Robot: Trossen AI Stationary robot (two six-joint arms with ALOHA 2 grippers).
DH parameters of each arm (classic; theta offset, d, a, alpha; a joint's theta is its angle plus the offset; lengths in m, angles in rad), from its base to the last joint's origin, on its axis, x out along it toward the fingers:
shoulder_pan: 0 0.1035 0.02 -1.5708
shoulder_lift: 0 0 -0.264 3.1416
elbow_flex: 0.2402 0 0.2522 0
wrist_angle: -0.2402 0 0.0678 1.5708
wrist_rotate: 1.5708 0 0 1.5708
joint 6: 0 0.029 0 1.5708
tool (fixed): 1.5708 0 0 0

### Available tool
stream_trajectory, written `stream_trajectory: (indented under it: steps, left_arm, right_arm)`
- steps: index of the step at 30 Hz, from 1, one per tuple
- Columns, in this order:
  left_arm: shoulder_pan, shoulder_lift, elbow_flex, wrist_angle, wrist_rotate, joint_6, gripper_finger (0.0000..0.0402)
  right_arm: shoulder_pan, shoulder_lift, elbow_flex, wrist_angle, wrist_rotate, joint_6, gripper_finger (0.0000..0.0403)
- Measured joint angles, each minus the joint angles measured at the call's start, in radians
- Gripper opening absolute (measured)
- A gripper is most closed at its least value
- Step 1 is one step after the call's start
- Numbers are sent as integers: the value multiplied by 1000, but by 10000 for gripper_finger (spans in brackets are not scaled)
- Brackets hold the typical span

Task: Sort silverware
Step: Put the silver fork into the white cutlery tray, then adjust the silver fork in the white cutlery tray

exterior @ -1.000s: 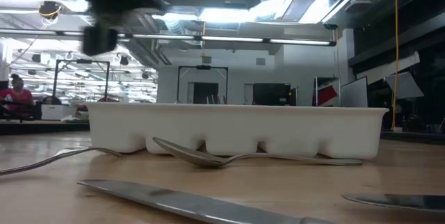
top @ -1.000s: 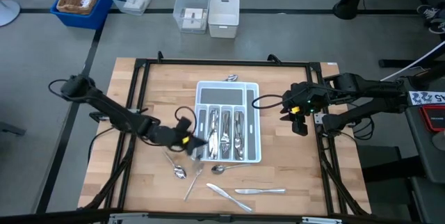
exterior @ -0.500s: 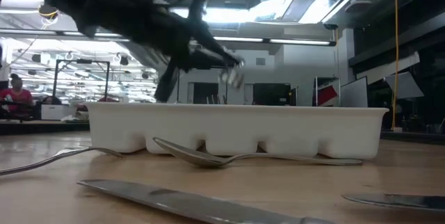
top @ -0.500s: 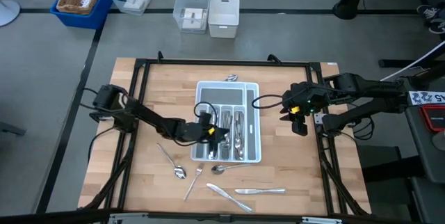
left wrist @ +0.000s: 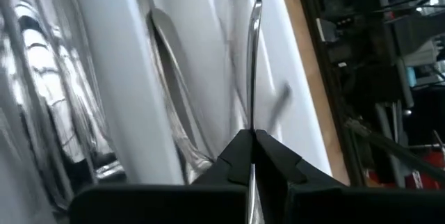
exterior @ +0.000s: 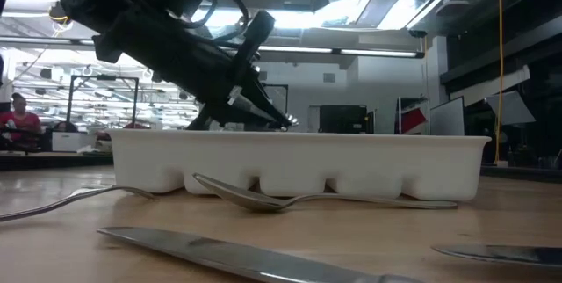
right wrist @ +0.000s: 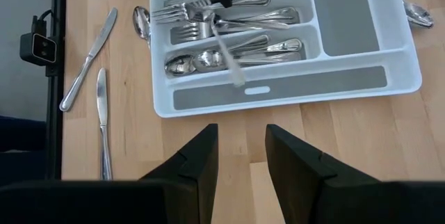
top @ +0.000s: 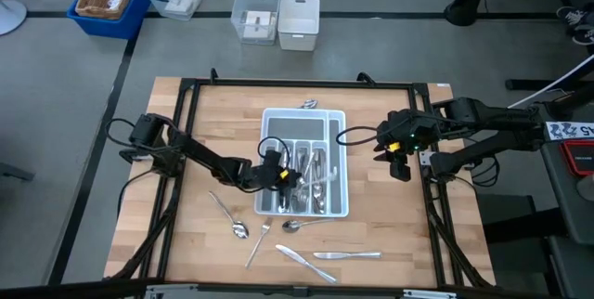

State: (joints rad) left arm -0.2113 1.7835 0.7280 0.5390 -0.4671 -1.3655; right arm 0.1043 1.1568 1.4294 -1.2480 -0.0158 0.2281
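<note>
The white divided tray (top: 305,214) sits mid-table with forks and spoons lying in its slots. My left gripper (top: 290,176) reaches in from the left over the tray's middle, shut on a slim silver piece (right wrist: 226,50); I cannot tell which kind of silverware it is. In the low view the left gripper (exterior: 283,121) slants down just above the tray's rim (exterior: 299,164). My right gripper (top: 399,158) hangs open above the table to the right of the tray, with nothing between its fingers (right wrist: 201,161). My left gripper pinches the slim piece near one end (left wrist: 252,135) between its two fingertips. The fingers slant down from the table's left, and the piece runs on in line with them. Its free end (right wrist: 238,79) points toward the tray's right side, over the slots.
Loose silverware lies on the wood near the tray's front: a spoon (top: 232,217), a fork (top: 260,241), another spoon (top: 299,225) and two knives (top: 302,256) (top: 348,254). One more spoon (top: 308,105) lies behind the tray. Bins stand on the floor beyond the table.
My left gripper has carried the piece from the tray's near left corner toward the right, over the tray's middle. It has also sunk toward the tray's rim and rolled somewhat. It stayed shut on the piece throughout.
</note>
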Motion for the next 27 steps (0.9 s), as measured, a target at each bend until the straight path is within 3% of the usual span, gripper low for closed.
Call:
stream_trajectory:
  steps: [11,15,27]
  left_arm:
    - [25,0,0,-1,55,-43,2]
    - [20,0,0,3,57,16,5]
    - [31,0,0,31,56,19,115]
  right_arm:
    - [1,0,0,0,0,-1,122]
    - [1,2,0,8,-11,-1,122]
    - [1,93,-7,64,-48,-10,122]
